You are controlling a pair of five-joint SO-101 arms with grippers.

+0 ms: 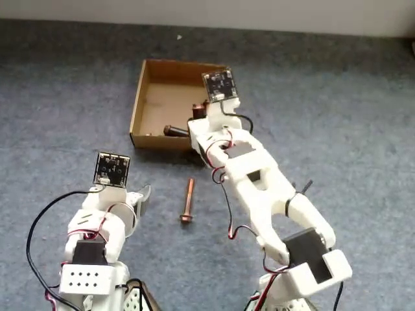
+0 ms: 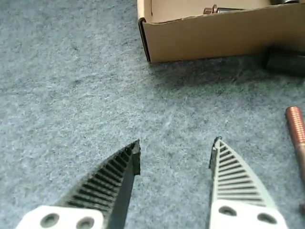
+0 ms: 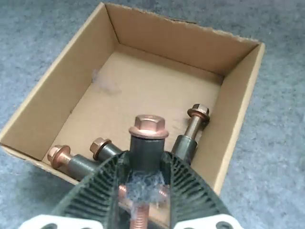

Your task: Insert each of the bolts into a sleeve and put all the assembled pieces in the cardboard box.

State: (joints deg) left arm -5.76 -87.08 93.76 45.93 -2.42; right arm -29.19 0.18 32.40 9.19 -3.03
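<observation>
Copper flanged bolt point(image 1: 188, 199) loose on grey-blue carpet point(image 1: 337, 116), left gripper point(image 2: 175, 155) spread empty at its 9 o'clock, right gripper point(image 3: 143, 160) at 12 o'clock clamping dark-sleeved copper bolt point(image 3: 147, 143) over brown cardboard box point(image 1: 138, 107) holding three sleeved bolts point(image 3: 190, 136), pale wall strip point(image 1: 259, 13) beyond.

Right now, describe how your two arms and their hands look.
Both the left arm and right arm are white plastic shells with black motors, trailing thin red and black cables. Each wrist carries a small black square circuit board. The left hand has one black and one pale pointed, ribbed finger; the right hand has dark ribbed fingers on white screw mounts.
</observation>
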